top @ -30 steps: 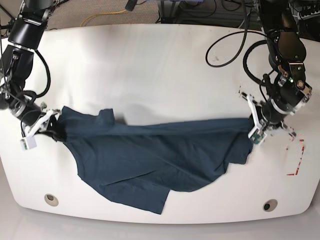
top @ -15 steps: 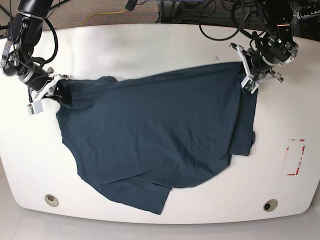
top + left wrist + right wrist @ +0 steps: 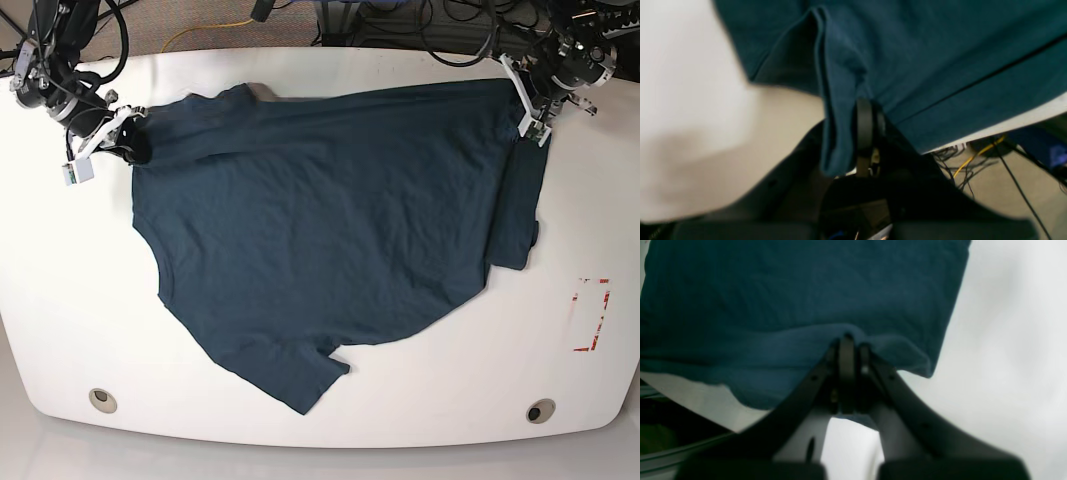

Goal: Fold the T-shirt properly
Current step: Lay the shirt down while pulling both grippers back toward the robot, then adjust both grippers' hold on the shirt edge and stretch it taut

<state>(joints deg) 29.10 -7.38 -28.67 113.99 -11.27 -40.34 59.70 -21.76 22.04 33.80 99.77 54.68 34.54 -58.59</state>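
Observation:
The dark navy-teal T-shirt point(image 3: 320, 220) lies spread across the white table point(image 3: 90, 300), stretched along the far edge. My left gripper point(image 3: 527, 108) at the far right is shut on the T-shirt's right corner; the left wrist view shows a fold of T-shirt point(image 3: 840, 100) pinched in the left gripper point(image 3: 863, 133). My right gripper point(image 3: 125, 140) at the far left is shut on the other corner; the right wrist view shows the T-shirt point(image 3: 806, 306) bunched at the right gripper point(image 3: 848, 340). A sleeve point(image 3: 515, 215) hangs folded at the right. The neck label is not visible.
A red marked rectangle point(image 3: 592, 315) is on the table at the right. Two round holes point(image 3: 102, 399) point(image 3: 540, 411) sit near the front edge. Cables point(image 3: 210, 30) lie on the floor behind the table.
Both grippers have pulled the T-shirt's held edge further toward the far side of the table. The cloth now lies spread out flatter and wider.

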